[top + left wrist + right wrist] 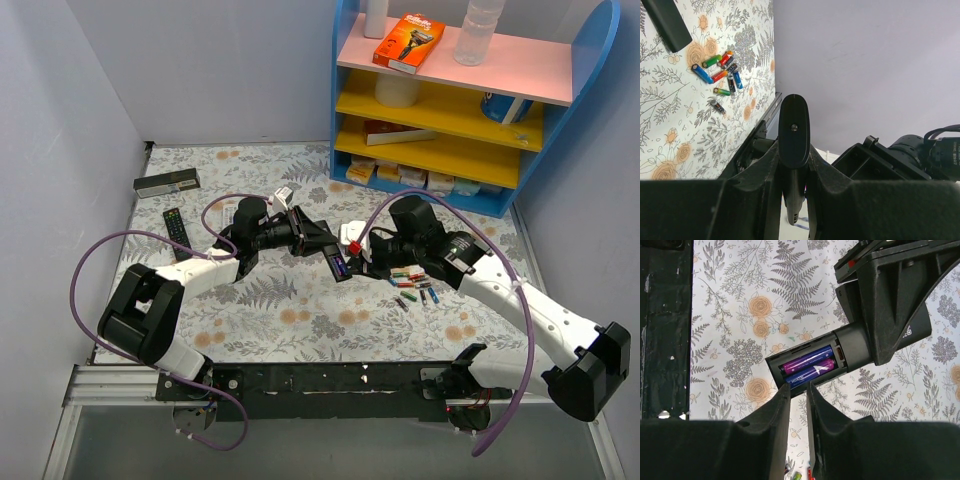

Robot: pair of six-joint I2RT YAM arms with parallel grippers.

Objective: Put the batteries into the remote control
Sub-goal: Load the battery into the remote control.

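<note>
Two white-and-black arms, purple cables

White link shells with black joint housings and black bases; a purple cable looping off each arm; black left gripper (322, 243) and black right gripper (372, 262) with chunky matte fingers (775, 412); a small red mark near the right wrist.

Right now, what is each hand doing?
Left hand: closed, holding the remote control.
Right hand: nearly closed at the battery bay, holding nothing visible.

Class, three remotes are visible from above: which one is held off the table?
The long black remote, clamped in the left gripper; the white-topped one and the shorter black one lie flat.
</note>
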